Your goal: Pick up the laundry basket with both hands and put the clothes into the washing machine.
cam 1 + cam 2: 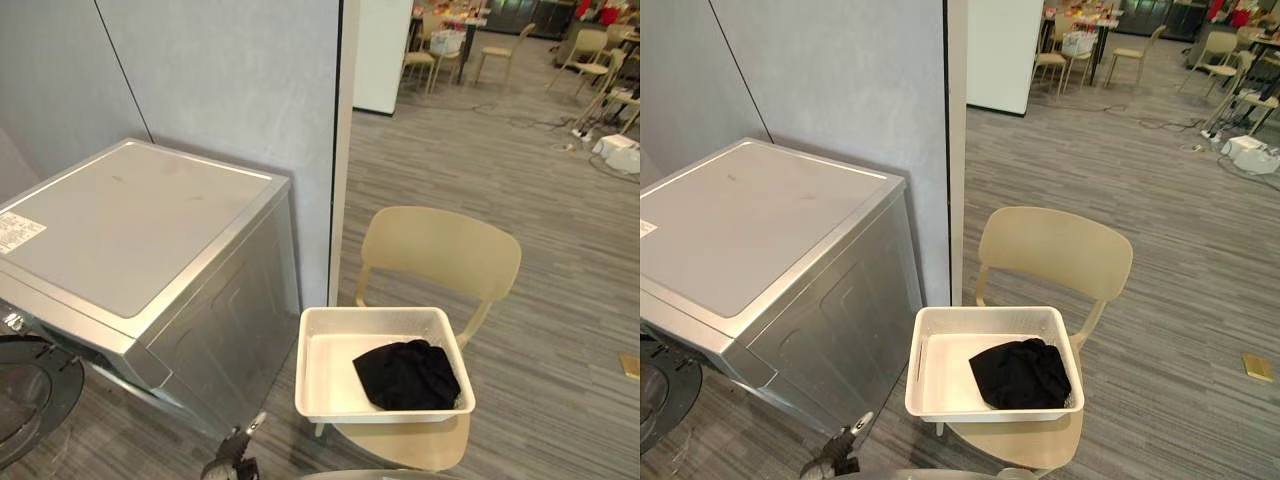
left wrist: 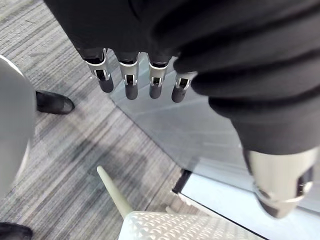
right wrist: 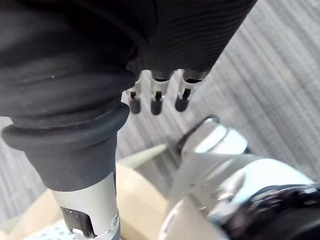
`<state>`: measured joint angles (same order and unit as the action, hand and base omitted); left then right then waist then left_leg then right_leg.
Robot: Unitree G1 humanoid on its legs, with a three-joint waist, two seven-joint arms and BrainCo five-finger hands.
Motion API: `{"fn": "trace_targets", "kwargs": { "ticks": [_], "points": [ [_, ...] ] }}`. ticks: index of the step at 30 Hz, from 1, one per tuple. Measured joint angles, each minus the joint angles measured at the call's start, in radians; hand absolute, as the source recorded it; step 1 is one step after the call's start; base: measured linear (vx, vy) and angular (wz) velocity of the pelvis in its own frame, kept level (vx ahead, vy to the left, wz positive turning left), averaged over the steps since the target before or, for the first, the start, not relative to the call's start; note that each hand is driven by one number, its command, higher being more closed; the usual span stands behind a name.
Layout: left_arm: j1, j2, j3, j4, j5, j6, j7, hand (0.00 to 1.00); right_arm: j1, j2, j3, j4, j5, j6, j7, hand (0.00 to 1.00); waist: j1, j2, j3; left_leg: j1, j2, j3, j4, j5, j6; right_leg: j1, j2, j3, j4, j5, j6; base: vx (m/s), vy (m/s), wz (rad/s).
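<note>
The left hand (image 2: 131, 86) and the right hand (image 3: 156, 103) are released, fingers straight. The laundry basket (image 1: 382, 411) with black clothes (image 1: 408, 375) lies beyond both hands, untouched.

white plastic basket (image 1: 320, 385), black cloth (image 1: 408, 375)

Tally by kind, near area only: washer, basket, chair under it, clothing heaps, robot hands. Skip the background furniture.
washing machine: 1
laundry basket: 1
beige chair: 1
black clothes: 1 heap, piece count unclear
robot hands: 2, left hand and right hand
Total: 6
</note>
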<state>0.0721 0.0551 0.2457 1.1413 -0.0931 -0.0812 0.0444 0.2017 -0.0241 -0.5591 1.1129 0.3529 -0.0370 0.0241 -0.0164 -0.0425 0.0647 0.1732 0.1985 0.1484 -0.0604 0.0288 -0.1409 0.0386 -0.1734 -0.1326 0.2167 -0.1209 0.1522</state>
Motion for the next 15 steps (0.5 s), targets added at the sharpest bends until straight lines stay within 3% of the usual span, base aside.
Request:
{"fn": "trace_targets", "kwargs": {
  "ticks": [5,8,10,12,15],
  "points": [
    [0.034,-0.003,0.078,-0.012,-0.005,0.008,0.002,0.0,0.044,0.02,0.014,-0.322,0.041,-0.021,-0.025,0.0,0.001,0.005,-0.018,-0.025,0.013,0.006,-0.004,0.007,-0.017,0.011,0.019,-0.002,-0.08,0.049,-0.01,0.0,-0.009,-0.01],
    [0.065,-0.02,0.079,-0.059,-0.006,0.011,0.002,0.0,0.181,0.073,0.09,-0.806,0.058,-0.035,-0.069,0.0,-0.008,-0.003,-0.041,-0.042,0.012,0.019,-0.013,0.007,-0.019,0.01,0.018,-0.004,-0.115,0.069,-0.009,0.0,0.002,-0.01],
    [0.076,-0.026,0.076,-0.077,-0.006,0.013,0.002,0.0,0.203,0.095,0.099,-0.943,0.05,-0.037,-0.08,0.0,-0.015,0.007,-0.052,-0.045,0.011,0.021,-0.015,0.007,-0.019,0.013,0.018,-0.005,-0.122,0.076,-0.008,0.04,0.01,0.0],
    [0.084,-0.028,0.063,-0.091,0.01,0.01,0.002,0.0,0.203,0.114,0.113,-1.133,-0.028,-0.067,-0.104,0.0,-0.024,0.005,-0.056,-0.044,0.01,0.029,-0.02,0.007,-0.019,0.015,0.018,-0.001,-0.138,0.089,-0.006,0.02,0.014,-0.07],
    [0.083,-0.015,0.008,-0.091,0.03,0.006,0.006,0.0,0.166,0.103,0.122,-1.245,-0.11,-0.099,-0.136,0.0,-0.022,0.006,-0.057,-0.038,0.007,0.031,-0.028,0.01,-0.021,0.028,0.018,0.0,-0.161,0.1,-0.005,0.0,0.004,-0.01]
  ]
}}
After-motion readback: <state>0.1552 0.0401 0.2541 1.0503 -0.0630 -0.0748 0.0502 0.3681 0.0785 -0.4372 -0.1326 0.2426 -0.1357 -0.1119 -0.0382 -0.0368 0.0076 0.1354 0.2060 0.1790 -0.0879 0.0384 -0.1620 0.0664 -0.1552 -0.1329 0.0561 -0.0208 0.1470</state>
